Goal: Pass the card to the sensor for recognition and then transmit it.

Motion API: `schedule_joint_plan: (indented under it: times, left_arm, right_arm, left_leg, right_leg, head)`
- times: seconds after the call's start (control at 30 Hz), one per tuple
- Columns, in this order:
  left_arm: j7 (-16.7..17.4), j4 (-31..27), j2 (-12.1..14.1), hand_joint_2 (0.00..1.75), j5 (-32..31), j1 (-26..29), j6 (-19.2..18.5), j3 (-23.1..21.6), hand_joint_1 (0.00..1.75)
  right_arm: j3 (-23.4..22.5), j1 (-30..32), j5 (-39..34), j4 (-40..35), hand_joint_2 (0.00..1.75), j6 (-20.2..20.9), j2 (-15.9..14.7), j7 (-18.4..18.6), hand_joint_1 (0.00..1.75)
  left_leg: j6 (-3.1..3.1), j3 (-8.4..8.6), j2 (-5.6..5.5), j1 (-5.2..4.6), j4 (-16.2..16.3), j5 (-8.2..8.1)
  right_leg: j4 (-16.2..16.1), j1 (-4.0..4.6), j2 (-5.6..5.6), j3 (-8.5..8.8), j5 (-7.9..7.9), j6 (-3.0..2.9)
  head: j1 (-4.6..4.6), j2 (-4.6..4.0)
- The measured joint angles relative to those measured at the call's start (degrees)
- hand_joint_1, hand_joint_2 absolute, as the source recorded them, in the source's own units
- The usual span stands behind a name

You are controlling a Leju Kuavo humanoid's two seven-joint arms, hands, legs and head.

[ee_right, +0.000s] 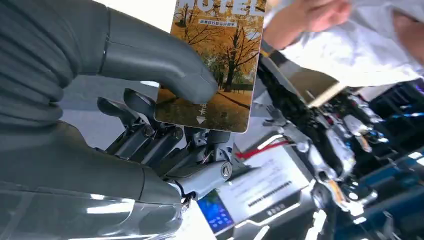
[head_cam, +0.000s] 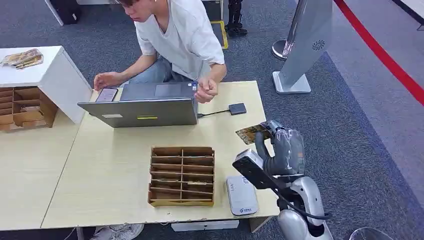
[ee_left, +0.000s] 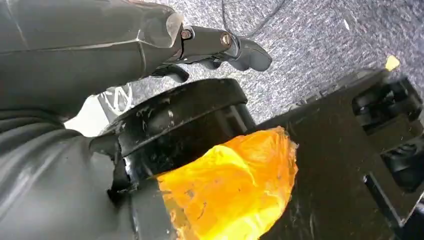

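Card [ee_right: 215, 60], printed with autumn trees, is pinched between thumb and fingers of the right hand [head_cam: 280, 145], raised above the right edge of the worktop [head_cam: 115, 165]. White sensor [head_cam: 241, 195] lies flat near the worktop's front edge, below and left of the hand, just beside a cardboard sorter [head_cam: 182, 176]. Left hand [ee_left: 220, 47] is seen over grey carpet, fingers open, nothing held. A person's hand [head_cam: 206, 91] is held over a laptop [head_cam: 142, 107].

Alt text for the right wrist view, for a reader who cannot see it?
The right hand pinches an autumn-tree picture card under its thick grey thumb. Behind it, a person in a white shirt is blurred.
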Motion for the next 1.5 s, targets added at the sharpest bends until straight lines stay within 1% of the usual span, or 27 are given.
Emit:
schedule_joint_plan:
  times: [0.13, 0.33, 0.5, 0.57, 0.77, 0.87, 1.07, 1.27, 1.5]
  left_arm:
    - [0.31, 0.00, 0.00, 0.00, -0.39, -0.45, -0.37, -0.15, 0.00]
    - [0.33, -0.02, 0.00, 0.00, -0.72, -0.57, -0.53, -0.17, 0.00]
    - [0.75, -0.33, 0.00, 0.00, -1.80, -0.80, -1.73, -0.28, 0.00]
    - [1.03, -0.35, 0.00, 0.00, -2.08, -0.92, -2.16, -0.41, 0.00]
    - [2.17, -0.85, -0.02, 0.00, -4.59, -1.76, -4.00, -1.90, 0.00]
    - [2.41, -0.94, 0.00, 0.00, -5.68, -1.89, -4.70, -2.66, 0.00]
    - [2.97, -1.25, -0.04, 0.00, -7.83, -2.57, -5.97, -4.15, 0.00]
    - [3.28, -1.36, -0.11, 0.00, -8.40, -2.73, -6.23, -5.03, 0.00]
    - [3.30, -1.36, -0.11, 0.00, -8.40, -2.74, -6.23, -5.09, 0.00]
  right_arm:
    - [1.40, -2.19, 0.17, 0.00, 1.75, 0.22, 0.46, 0.00, 1.75]
    - [2.30, -3.15, 0.44, 0.00, 1.75, 0.29, 0.48, -0.11, 1.75]
    - [4.94, -6.12, 1.84, 0.22, 1.75, 3.15, 1.25, 0.18, 1.75]
    - [5.75, -6.96, 2.21, 0.48, 1.75, 3.67, 1.62, 0.61, 1.75]
    - [8.42, -12.50, 5.68, 5.15, 1.75, 5.20, 2.79, 3.94, 1.75]
    - [8.79, -15.08, 7.34, 8.08, 1.75, 5.51, 3.30, 5.29, 1.75]
    - [8.74, -19.66, 10.97, 14.61, 1.75, 7.39, 3.98, 8.76, 1.75]
    - [8.20, -22.23, 11.87, 19.38, 1.75, 7.45, 4.06, 9.51, 1.75]
    - [8.05, -22.53, 11.98, 20.46, 1.75, 7.43, 4.15, 9.55, 1.75]
  left_leg:
    - [0.00, -0.01, -0.05, 0.00, 0.00, 0.00]
    - [0.00, -0.03, -0.03, 0.00, 0.00, 0.00]
    - [0.00, -0.01, -0.03, 0.01, 0.00, 0.00]
    - [-0.01, -0.03, -0.04, 0.01, 0.00, 0.01]
    - [0.01, -0.02, -0.07, 0.01, 0.00, 0.06]
    - [0.00, -0.01, -0.02, 0.00, 0.00, 0.07]
    - [0.00, -0.02, -0.05, 0.00, 0.01, 0.07]
    - [0.00, -0.02, -0.06, 0.00, 0.01, 0.07]
    - [0.00, -0.02, -0.06, 0.00, 0.01, 0.07]
  right_leg:
    - [0.00, 0.00, -0.03, 0.00, 0.00, 0.00]
    - [0.00, 0.00, -0.02, 0.00, 0.00, 0.00]
    - [0.00, 0.00, -0.02, 0.00, 0.00, 0.00]
    - [0.01, 0.01, -0.03, 0.01, 0.00, 0.00]
    - [0.02, 0.01, -0.04, 0.01, 0.01, -0.01]
    - [0.02, 0.00, -0.01, 0.00, 0.04, -0.01]
    - [0.01, 0.00, -0.03, 0.01, 0.04, -0.01]
    - [0.01, 0.00, -0.03, 0.01, 0.04, -0.01]
    - [0.01, 0.00, -0.03, 0.00, 0.04, -0.01]
  head:
    - [0.00, 0.00]
    - [0.00, 0.00]
    - [0.00, 0.00]
    - [0.02, 0.00]
    - [0.02, 0.00]
    - [0.00, 0.00]
    - [0.00, 0.00]
    - [0.02, 0.00]
    - [0.00, 0.00]
